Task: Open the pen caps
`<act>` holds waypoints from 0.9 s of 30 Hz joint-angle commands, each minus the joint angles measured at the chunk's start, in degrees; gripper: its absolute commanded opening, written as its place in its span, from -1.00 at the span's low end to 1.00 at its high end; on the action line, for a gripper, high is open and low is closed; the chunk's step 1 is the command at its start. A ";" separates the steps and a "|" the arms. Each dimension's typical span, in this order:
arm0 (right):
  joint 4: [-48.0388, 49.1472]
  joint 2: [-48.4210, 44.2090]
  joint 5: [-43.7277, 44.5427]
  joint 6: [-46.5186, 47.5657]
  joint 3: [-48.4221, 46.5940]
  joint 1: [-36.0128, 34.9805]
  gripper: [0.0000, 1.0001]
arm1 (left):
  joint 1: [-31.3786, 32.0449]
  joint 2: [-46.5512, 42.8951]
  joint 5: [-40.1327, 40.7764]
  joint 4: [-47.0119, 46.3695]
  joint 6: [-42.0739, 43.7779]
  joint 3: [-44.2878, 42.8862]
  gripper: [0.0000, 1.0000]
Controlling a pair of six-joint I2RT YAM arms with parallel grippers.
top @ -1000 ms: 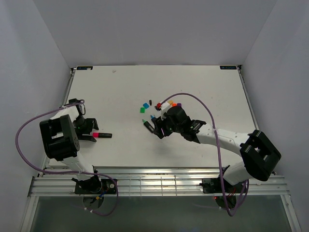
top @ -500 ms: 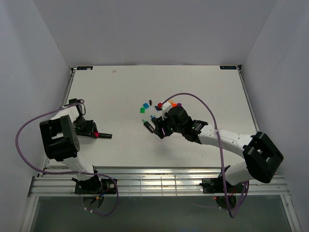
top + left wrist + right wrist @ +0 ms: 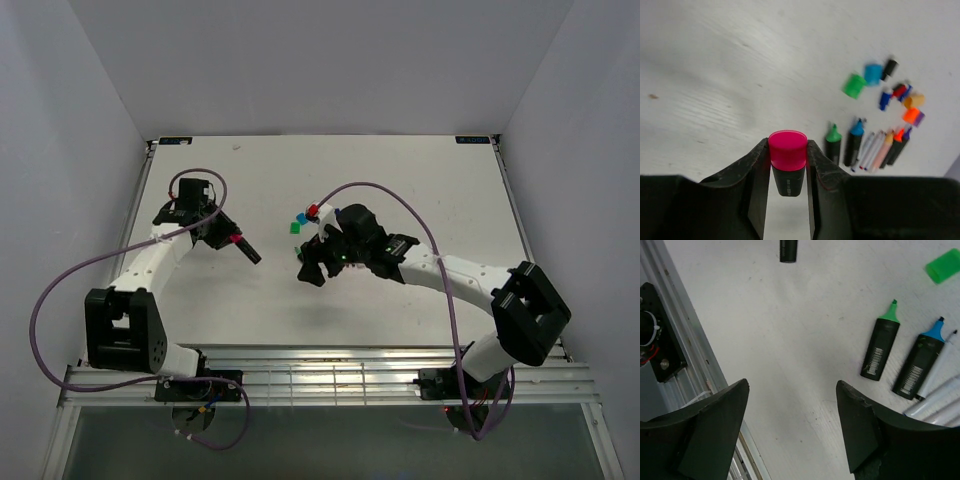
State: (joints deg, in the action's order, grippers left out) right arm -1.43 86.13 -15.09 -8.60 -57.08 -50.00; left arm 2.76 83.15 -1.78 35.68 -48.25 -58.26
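Magenta cap (image 3: pixel 787 149), still on its black marker (image 3: pixel 788 182), sits clamped in the left end effector (image 3: pixel 788 160) above the surface (image 3: pixel 715 75). Right end effector (image 3: pixel 791 385) gapes, empty. Loose caps (image 3: pixel 855 85) beside bared markers (image 3: pixel 832 142): most done, this one left.

No wording is legible; the white print on the black marker barrels (image 3: pixel 879 356) is too small.

One magenta cap (image 3: pixel 787 149), one green cap (image 3: pixel 855 85)

Open table (image 3: pixel 450 170) around clustered markers (image 3: pixel 880 350), caps (image 3: pixel 855 85)
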 commanded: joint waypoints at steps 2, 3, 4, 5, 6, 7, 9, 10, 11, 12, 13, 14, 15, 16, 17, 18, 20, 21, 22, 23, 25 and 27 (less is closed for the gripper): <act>4.41 2.63 -8.02 -0.80 -2.86 -0.28 0.56 | 5.75 -5.72 -9.98 -7.12 8.34 0.34 -1.00; 5.81 2.99 -9.33 -0.89 -3.21 -0.28 0.57 | 6.54 -6.51 -11.39 -7.64 8.43 0.60 -1.00; 6.70 3.43 -9.69 -1.41 -3.30 -0.28 0.59 | 6.90 -6.86 -12.71 -7.91 8.43 0.95 -1.00; 7.49 3.96 -9.78 -1.85 -3.48 -0.28 0.60 | 7.25 -7.30 -13.59 -8.17 8.26 1.30 -1.00; 9.32 4.22 -9.61 -2.29 -3.48 -0.28 0.61 | 7.78 -8.18 -15.34 -8.87 8.08 2.18 -1.00; 10.30 4.40 -9.34 -2.65 -3.39 -0.28 0.61 | 7.96 -8.62 -15.88 -9.22 7.65 2.62 -1.00; 12.06 5.01 -8.56 -4.05 -3.48 -0.28 0.62 | 8.22 -9.50 -18.15 -10.80 7.03 4.02 -1.00; 13.55 5.36 -8.38 -4.40 -3.83 -0.28 0.63 | 8.40 -10.20 -18.95 -11.24 6.59 4.29 -1.00; 13.91 6.32 -8.29 -4.67 -4.18 -0.28 0.63 | 8.57 -10.38 -19.48 -11.42 6.24 4.38 -1.00; 14.26 6.94 -8.72 -5.02 -4.62 -0.28 0.63 | 8.92 -10.47 -20.27 -11.86 6.06 4.47 -1.00; 15.05 7.56 -8.81 -5.20 -5.66 -0.28 0.63 | 9.10 -10.82 -20.80 -11.95 5.71 4.47 -1.00; 15.32 8.96 -8.99 -5.46 -6.20 -0.28 0.63 | 9.19 -10.82 -21.24 -12.04 5.45 4.47 -1.00; 15.41 9.75 -8.99 -5.72 -6.81 -0.28 0.63 | 9.45 -10.99 -21.59 -12.30 5.27 4.38 -1.00; 15.41 10.63 -8.99 -5.90 -8.12 -0.28 0.63 | 9.63 -11.34 -22.47 -12.48 5.10 4.47 -1.00; 15.67 12.03 -9.08 -6.08 -8.66 -0.28 0.63 | 9.63 -11.70 -22.65 -12.48 4.83 4.47 -1.00; 15.93 12.66 -9.25 -6.43 -9.18 -0.28 0.62 | 9.89 -11.96 -22.74 -12.57 4.66 4.47 -1.00; 16.81 14.67 -9.60 -7.13 -10.41 -0.28 0.60 | 10.07 -12.75 -23.53 -12.65 4.39 4.82 -1.00; 16.81 15.38 -9.78 -7.31 -10.94 -0.28 0.54 | 9.98 -13.02 -23.79 -12.83 4.04 5.00 -1.00; 16.81 16.52 -9.61 -7.66 -11.82 -0.28 0.47 | 9.98 -13.28 -24.32 -13.00 3.87 5.26 -1.00; 16.81 17.05 -9.34 -8.01 -12.09 -0.28 0.38 | 10.07 -13.54 -24.32 -13.18 3.69 5.44 -1.00; 16.64 17.84 -9.08 -8.80 -12.53 -0.28 -0.17 | 10.07 -13.98 -24.32 -13.62 3.08 5.61 -1.00; 15.59 18.29 -6.72 -9.06 -12.36 -0.45 -0.84 | 9.98 -13.20 -24.06 -13.62 2.99 5.18 -1.00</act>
State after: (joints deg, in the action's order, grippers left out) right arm 12.88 103.90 -24.27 -16.32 -67.07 -50.02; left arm 12.53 71.33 -23.83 23.62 -44.01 -52.95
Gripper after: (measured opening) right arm 0.205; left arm 0.396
